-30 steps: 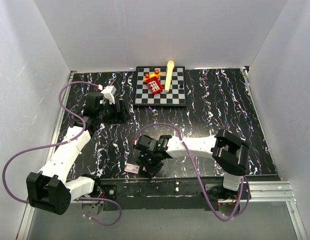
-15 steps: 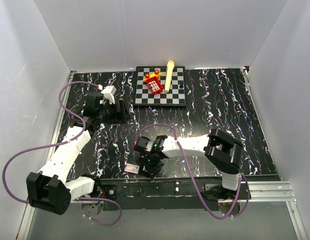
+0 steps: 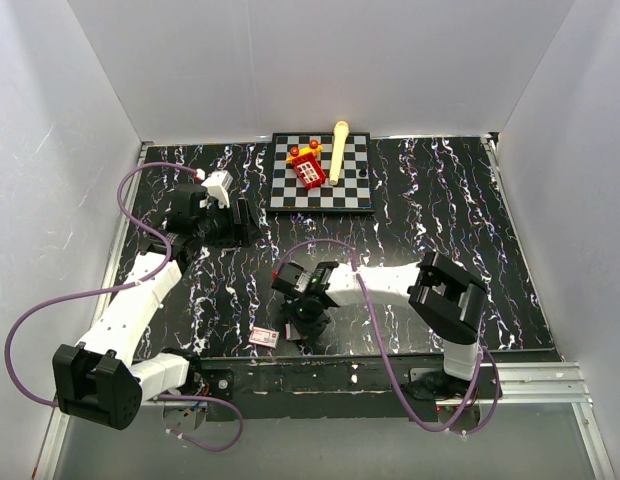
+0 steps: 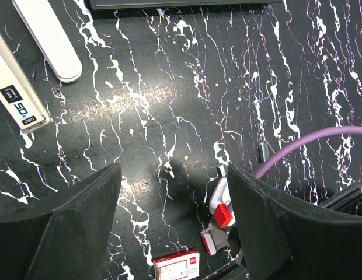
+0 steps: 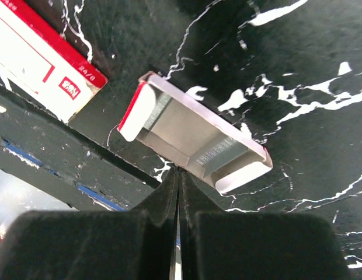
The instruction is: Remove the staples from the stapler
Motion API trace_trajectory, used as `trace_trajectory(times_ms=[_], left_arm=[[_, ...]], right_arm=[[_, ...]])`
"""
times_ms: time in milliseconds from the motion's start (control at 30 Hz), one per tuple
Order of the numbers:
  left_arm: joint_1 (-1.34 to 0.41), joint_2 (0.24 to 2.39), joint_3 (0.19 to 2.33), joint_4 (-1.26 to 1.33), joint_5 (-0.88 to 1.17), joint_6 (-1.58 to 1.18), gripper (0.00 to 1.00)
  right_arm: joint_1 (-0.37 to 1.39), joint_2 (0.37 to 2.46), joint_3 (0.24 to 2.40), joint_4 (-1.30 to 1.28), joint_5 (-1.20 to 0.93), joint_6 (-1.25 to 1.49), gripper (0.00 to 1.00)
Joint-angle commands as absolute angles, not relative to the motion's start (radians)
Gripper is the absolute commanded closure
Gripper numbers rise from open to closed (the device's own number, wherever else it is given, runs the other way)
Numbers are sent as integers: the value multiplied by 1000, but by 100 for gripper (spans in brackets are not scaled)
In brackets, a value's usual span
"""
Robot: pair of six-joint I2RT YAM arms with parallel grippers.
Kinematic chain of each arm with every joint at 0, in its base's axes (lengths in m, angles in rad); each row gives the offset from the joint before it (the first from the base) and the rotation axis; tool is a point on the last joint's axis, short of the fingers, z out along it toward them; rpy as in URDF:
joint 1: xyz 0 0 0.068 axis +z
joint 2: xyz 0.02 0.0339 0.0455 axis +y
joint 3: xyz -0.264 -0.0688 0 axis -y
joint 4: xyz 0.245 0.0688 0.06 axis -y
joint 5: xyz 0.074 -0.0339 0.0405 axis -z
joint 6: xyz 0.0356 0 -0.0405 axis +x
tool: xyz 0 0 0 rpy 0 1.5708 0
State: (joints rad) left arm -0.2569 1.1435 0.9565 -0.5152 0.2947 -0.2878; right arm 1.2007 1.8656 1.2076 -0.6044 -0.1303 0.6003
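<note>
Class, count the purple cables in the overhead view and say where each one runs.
2. One purple cable loops out to the left of the left arm. The other arcs over the right arm and down past its base. Stretches of both are hidden behind the arms.

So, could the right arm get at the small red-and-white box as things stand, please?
Probably yes: the right gripper hangs shut close beside the box, which lies uncovered; it must open first.
</note>
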Motion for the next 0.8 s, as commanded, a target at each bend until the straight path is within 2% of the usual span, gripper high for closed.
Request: trace_trajectory(times_ms=[0,367,567,667,767], left_arm=[[-255,1118,957,-502,288,-281,28],[-256,1120,956,-502,288,-281,28],[-256,1115,954,-500,298,-282,28],[-256,1108,954,-500,302,-284,28],[-255,1097,950,-495,307,-290,28]], right_arm=[[1175,1879,1235,-617,-81,618,99],[1111,1849,1247,-607,-25,624,99],[1111,1703,1213,-662,24,603,99],[1105,1599,1194,-716,109,591,87],[1077,1533,1158,-738,187,578,68]])
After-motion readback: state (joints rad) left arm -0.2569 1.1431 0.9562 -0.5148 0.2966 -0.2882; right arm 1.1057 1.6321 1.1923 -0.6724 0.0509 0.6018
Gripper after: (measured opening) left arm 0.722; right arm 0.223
